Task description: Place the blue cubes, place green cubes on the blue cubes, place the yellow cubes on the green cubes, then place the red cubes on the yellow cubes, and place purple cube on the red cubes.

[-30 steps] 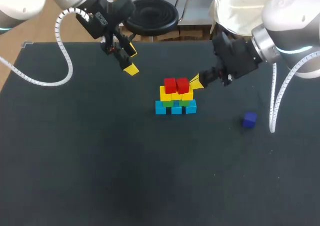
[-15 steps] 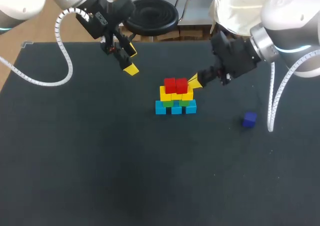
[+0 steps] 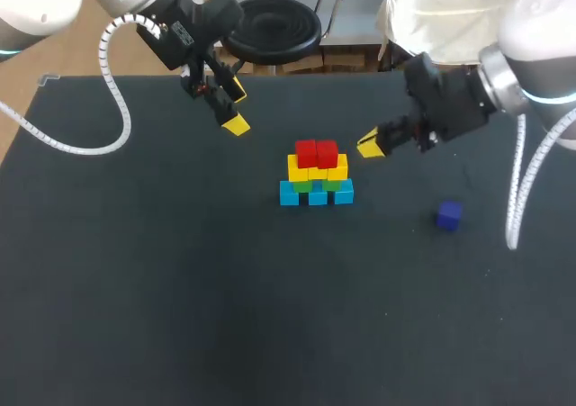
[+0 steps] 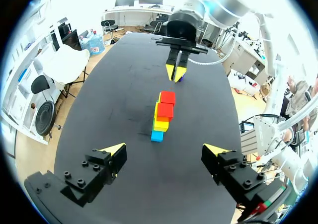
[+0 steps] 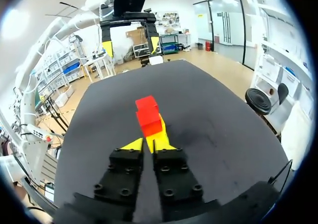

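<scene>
A cube stack (image 3: 316, 174) stands mid-table: a blue bottom row (image 3: 316, 194), green above it, then yellow, with two red cubes (image 3: 316, 152) on top. The purple cube (image 3: 449, 214) lies alone on the table to the stack's right. My right gripper (image 3: 369, 145) hangs just right of the red cubes, apart from them, shut and empty. In the right wrist view the red cubes (image 5: 148, 115) sit straight ahead of its fingertips (image 5: 149, 145). My left gripper (image 3: 232, 107) stands open and empty above the table, behind and left of the stack, which lies ahead of it (image 4: 165, 150).
The black table (image 3: 180, 289) holds only the stack and the purple cube. Its front half and left side are bare.
My right gripper has drawn back to the right, away from the red cubes it was touching. The right red cube has shifted slightly left, against the other one; the rest of the stack, the purple cube and the left arm have not moved.
</scene>
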